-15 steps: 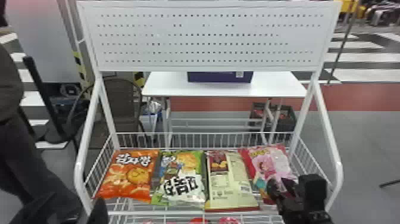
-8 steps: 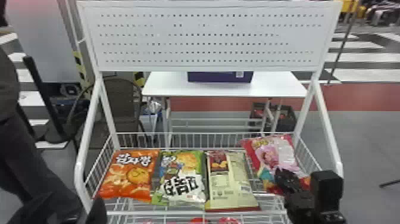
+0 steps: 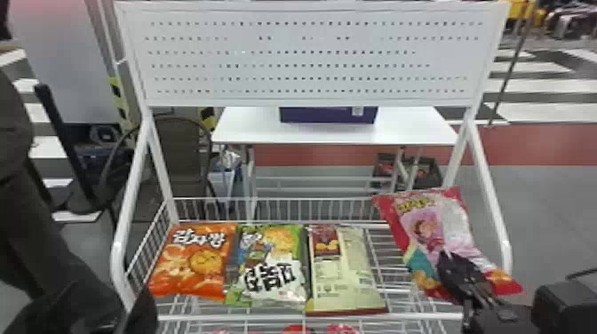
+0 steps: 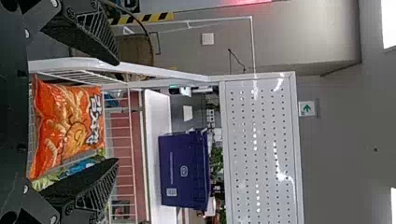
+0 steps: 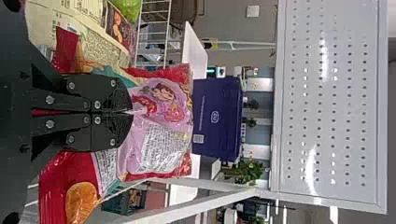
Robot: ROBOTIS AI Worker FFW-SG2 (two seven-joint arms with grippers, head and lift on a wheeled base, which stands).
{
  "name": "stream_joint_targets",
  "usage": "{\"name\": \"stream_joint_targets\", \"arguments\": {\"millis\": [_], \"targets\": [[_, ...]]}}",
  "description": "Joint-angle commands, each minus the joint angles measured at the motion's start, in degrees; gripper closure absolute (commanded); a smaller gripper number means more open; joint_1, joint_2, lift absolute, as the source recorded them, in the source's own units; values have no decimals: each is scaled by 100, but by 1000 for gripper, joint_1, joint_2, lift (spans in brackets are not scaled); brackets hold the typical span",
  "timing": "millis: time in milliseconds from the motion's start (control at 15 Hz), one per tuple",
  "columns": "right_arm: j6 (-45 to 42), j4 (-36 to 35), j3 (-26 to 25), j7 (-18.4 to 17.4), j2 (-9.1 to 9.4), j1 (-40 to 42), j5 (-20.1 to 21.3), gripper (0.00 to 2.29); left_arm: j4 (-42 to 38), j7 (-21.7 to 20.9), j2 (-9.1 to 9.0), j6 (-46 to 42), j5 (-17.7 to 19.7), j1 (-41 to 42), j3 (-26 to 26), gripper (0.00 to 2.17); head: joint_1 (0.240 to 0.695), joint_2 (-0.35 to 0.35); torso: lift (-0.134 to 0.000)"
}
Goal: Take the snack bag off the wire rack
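Pink-and-red snack bag (image 3: 437,231) pinched between the right fingers (image 3: 449,263).

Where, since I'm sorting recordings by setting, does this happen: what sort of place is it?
Likely a workshop or demo hall with a mock shop display: three snack bags lie on a white wire rack, a table stands behind, and yellow-black hazard stripes show beyond.

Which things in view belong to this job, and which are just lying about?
For the job:
pink-and-red snack bag
right claw, shut on that bag
wire rack

Just lying about:
orange bag
green bag
cream bag
purple box on the white table
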Motion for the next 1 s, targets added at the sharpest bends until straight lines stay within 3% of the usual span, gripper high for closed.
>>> {"name": "stream_joint_targets", "arguments": {"millis": [0,467,933], "targets": [[-384,-282,-166,-65,-63,534,-23,2125,-15,8,24,-51,45,21,65,164,499,0,0],[-1351,-906,-1045,-109,-230,1932,-515,2125,-86,8,41,-139,229,73,250,164,499,0,0],[-2230,-967,-1256,-109,-177,2661,-550,2125,-121,8,32,-262,396,240,434,164,499,0,0]]}}
